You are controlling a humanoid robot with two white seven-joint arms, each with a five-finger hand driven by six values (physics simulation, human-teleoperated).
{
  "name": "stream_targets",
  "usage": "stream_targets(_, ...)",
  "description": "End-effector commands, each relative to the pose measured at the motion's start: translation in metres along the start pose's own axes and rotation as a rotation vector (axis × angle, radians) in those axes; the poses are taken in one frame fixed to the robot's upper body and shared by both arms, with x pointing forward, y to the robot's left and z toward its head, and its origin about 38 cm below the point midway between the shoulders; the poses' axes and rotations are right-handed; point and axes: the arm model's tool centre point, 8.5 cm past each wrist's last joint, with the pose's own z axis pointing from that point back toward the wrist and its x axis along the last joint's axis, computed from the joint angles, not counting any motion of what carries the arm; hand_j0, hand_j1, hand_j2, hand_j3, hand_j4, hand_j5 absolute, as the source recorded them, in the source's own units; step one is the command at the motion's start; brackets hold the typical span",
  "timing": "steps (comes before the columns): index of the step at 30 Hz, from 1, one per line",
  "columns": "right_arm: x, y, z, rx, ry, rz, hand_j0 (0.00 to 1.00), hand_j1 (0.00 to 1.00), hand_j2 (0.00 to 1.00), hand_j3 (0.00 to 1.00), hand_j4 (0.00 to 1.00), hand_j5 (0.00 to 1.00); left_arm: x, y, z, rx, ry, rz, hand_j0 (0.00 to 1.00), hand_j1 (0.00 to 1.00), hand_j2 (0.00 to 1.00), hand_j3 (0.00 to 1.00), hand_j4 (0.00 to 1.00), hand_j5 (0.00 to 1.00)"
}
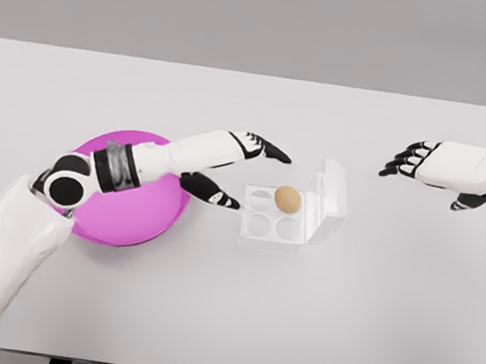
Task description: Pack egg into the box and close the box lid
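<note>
The white table [223,324] fills most of the head view, w/ grey wall behind it. At about 9 o'clock from the table centre lies a magenta round bowl [130,211], flat on the surface. The left arm comes in from the lower left corner and passes over this bowl, covering part of its upper rim.

The left hand [236,167] is stretched toward 3 o'clock, above the table just left of the box. Its fingers [270,150] are spread and straight, holding nothing; the thumb points low, w/ its tip just beside the left edge of the box (if it touches, cannot tell).

The clear plastic egg box [278,219] sits near the centre, approx. at 3 o'clock from the bowl. It has four round cups. The egg [288,199], light brown, rests in the upper right cup; the other three cups hold nothing. The box lid [331,199] is open, standing tilted up on the right side of the tray.

The right hand [431,163] hovers well apart from the box, at approx. 2 o'clock from it, arm entering from the right edge. Its fingers are relaxed, slightly curved, pointing to 9 o'clock, gripping nothing.
</note>
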Motion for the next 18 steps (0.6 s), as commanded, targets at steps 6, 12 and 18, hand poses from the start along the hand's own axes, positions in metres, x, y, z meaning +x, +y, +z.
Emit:
stream_targets(6,0.005,-0.004,-0.007,-0.015,-0.018,0.001,1.00,1.00,1.00,1.00,1.00,1.00,-0.001,0.050,0.081,0.146,0.052,-0.023,1.00,1.00,1.00,1.00,1.00,1.00)
stream_targets(12,0.019,-0.007,-0.010,-0.011,-0.054,0.033,1.00,1.00,1.00,1.00,1.00,1.00,-0.006,0.073,0.129,0.224,0.083,0.011,1.00,1.00,1.00,1.00,1.00,1.00)
stream_targets(18,0.024,0.004,0.000,0.030,-0.056,0.040,1.00,1.00,1.00,1.00,1.00,1.00,-0.014,0.069,0.178,0.267,0.185,0.022,1.00,1.00,1.00,1.00,1.00,1.00)
